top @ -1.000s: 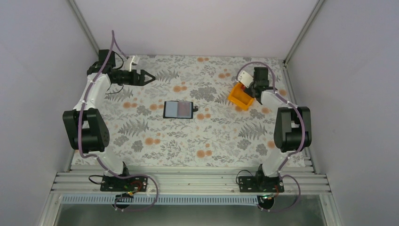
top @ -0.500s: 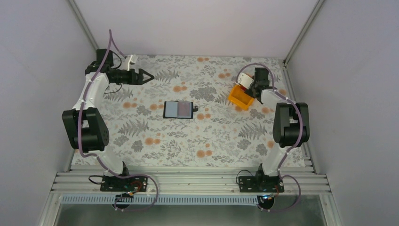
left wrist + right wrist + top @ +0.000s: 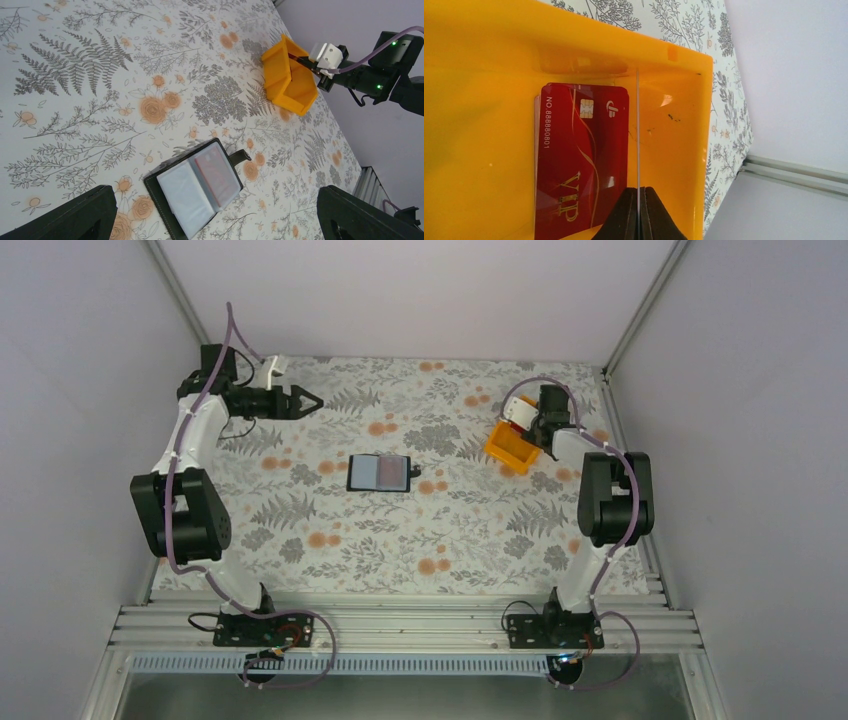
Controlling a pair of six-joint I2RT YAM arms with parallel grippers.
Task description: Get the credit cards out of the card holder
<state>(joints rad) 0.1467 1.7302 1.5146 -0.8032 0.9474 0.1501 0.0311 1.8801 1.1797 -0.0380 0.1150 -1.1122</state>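
Observation:
The card holder (image 3: 380,473) lies open on the floral cloth in the middle of the table, clasp tab to the right. In the left wrist view a red credit card (image 3: 218,172) shows through the right pocket of the card holder (image 3: 170,212). My left gripper (image 3: 312,401) hangs open at the far left, well apart from it, with nothing between its fingers (image 3: 75,217). My right gripper (image 3: 637,200) is inside the orange bin (image 3: 474,125), shut on a credit card seen edge-on (image 3: 637,130). Another red credit card (image 3: 579,160) marked VIP lies on the bin floor.
The orange bin (image 3: 510,452) stands tilted at the back right of the table, near the right wall. Grey walls close in the table on the left, back and right. An aluminium rail runs along the near edge (image 3: 400,625).
My left gripper has hardly moved. The right arm's elbow has shifted slightly, with its gripper still in the bin. The card holder has not moved.

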